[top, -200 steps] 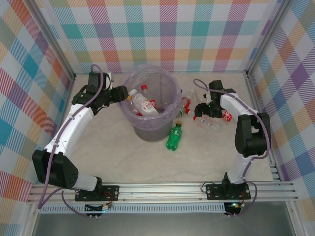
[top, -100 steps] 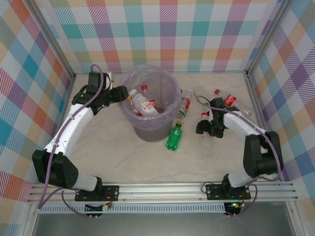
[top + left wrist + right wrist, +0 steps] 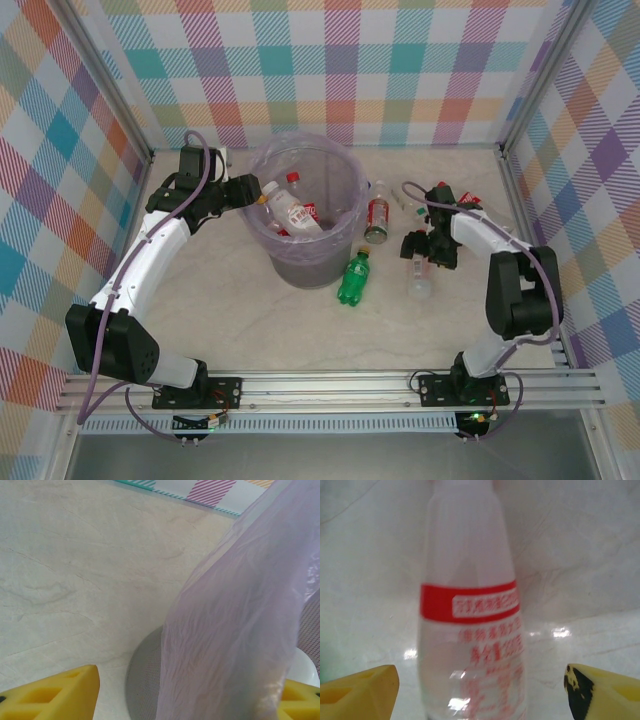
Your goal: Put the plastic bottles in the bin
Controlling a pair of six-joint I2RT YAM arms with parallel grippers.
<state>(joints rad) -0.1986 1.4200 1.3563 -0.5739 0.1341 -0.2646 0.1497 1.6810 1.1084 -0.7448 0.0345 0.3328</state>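
The bin (image 3: 305,215) is a grey bucket lined with a lavender bag, and a few bottles (image 3: 291,207) lie inside it. My left gripper (image 3: 252,190) hovers at its left rim, open, and in the left wrist view the draped bag (image 3: 235,630) hangs between the yellow fingers (image 3: 55,695). My right gripper (image 3: 420,256) stands open over a clear red-labelled bottle (image 3: 418,274) lying on the table. In the right wrist view that bottle (image 3: 470,630) sits between the spread fingertips (image 3: 362,690), touching neither. A green bottle (image 3: 353,277) lies in front of the bin.
A red-labelled bottle (image 3: 377,213) lies just right of the bin. More bottles (image 3: 442,190) lie at the back right behind my right arm. Checked walls close in the table (image 3: 230,300) on three sides, and a metal rail runs along the near edge.
My right gripper has swung from the back-right bottles toward the near side and now sits over the clear bottle. The bottles near it have shifted. The left arm has not moved.
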